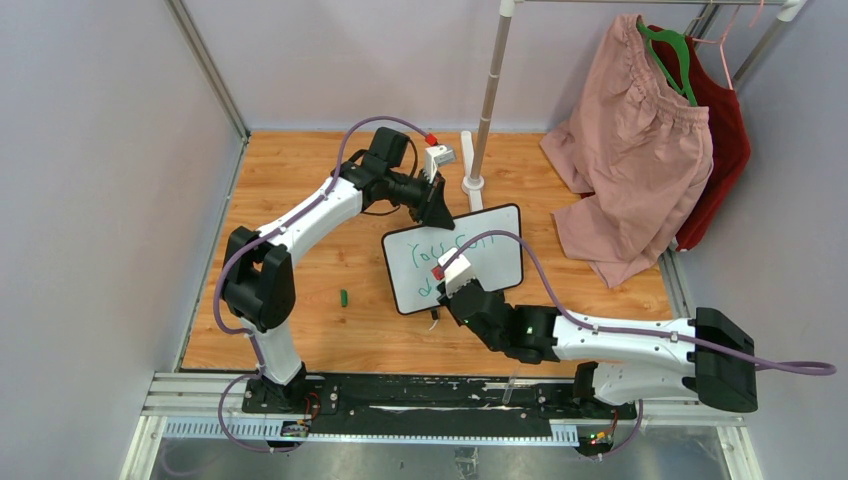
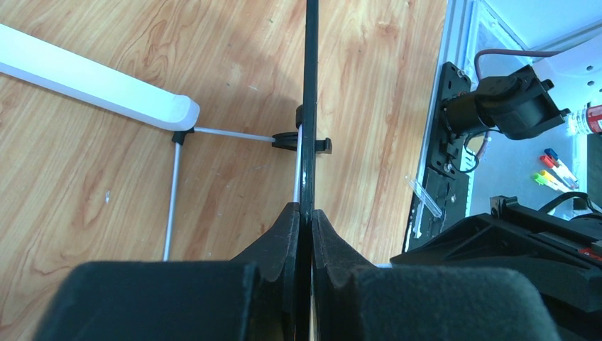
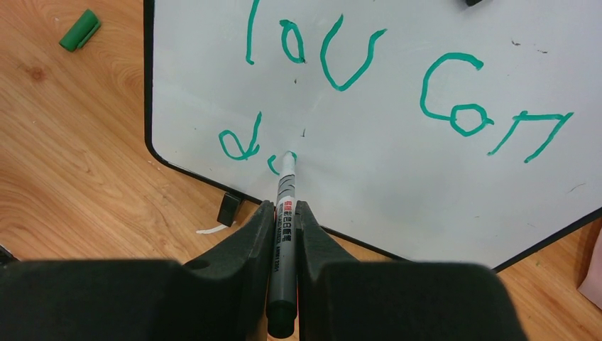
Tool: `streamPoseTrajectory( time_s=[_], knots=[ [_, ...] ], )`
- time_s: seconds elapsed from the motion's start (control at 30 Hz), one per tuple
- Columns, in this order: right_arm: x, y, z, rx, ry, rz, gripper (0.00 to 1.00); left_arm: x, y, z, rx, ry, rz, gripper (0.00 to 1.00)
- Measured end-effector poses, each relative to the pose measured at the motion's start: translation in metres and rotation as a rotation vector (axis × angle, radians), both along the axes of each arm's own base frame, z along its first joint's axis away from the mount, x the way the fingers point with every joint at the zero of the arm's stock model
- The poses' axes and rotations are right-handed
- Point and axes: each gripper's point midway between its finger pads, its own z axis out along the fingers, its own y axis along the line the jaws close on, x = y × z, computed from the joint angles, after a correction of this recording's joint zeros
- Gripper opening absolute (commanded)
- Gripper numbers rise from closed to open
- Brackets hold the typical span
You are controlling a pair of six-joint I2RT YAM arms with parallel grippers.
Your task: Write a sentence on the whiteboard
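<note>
The whiteboard point(image 1: 497, 262) stands tilted on the wooden table, its face toward the near edge. My left gripper point(image 1: 436, 207) is shut on its top edge; in the left wrist view the fingers point(image 2: 287, 238) pinch the thin black frame point(image 2: 310, 106) edge-on. My right gripper point(image 1: 452, 284) is shut on a grey marker point(image 3: 285, 186), its tip touching the board. The green sentence point(image 3: 423, 96) reads "You can" on the upper line, with "d" and part of a further letter below. The marker tip sits at that partial letter.
A green marker cap point(image 1: 343, 297) lies on the table left of the board, also in the right wrist view point(image 3: 79, 30). A white rack pole point(image 1: 488, 100) and its base bar point(image 2: 99, 89) stand behind. Pink shorts point(image 1: 630, 150) and a red garment hang at the right.
</note>
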Motion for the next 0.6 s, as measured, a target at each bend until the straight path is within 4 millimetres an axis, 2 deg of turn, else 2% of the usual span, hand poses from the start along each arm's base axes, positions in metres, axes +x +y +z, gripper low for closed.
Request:
streamPoseTrajectory(
  time_s=[0.6],
  knots=[
    [-0.0080,0.0090,-0.0078,0.000,0.041,0.057,0.00,-0.0002,-0.0001,0.0000,0.000,0.003,0.001,0.00]
  ],
)
